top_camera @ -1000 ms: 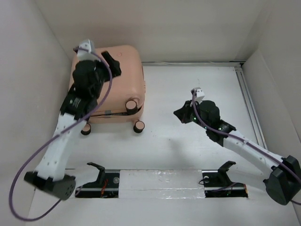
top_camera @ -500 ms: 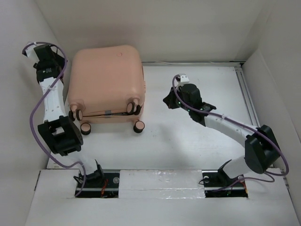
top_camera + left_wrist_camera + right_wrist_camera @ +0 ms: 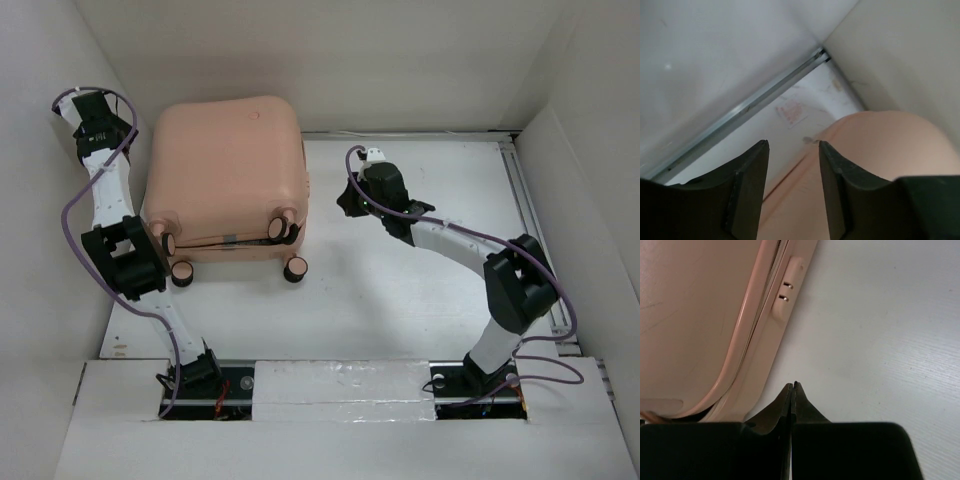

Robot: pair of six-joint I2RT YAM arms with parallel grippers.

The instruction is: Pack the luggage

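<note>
The luggage [image 3: 225, 170] is a pale salmon-pink suitcase. It lies closed and flat at the far left of the table, with its wheels [image 3: 295, 268] toward the near side. My left gripper [image 3: 105, 135] is open and empty, between the left wall and the luggage's left edge. In the left wrist view its fingers [image 3: 752, 185] frame the rounded far corner of the luggage [image 3: 885, 150]. My right gripper [image 3: 344, 203] is shut and empty, just right of the luggage. In the right wrist view its tips [image 3: 791, 385] sit close to the shell [image 3: 695, 315], below a small latch [image 3: 786, 287].
White walls close in the left, back and right sides. A metal rail [image 3: 530, 225] runs along the right edge, and another runs along the back [image 3: 740, 112]. Both arm bases sit in a white board [image 3: 340, 390] at the near edge.
My left arm swung off the top of the luggage to its left side, by the wall. My right gripper moved left and farther back, toward the luggage's right edge.
</note>
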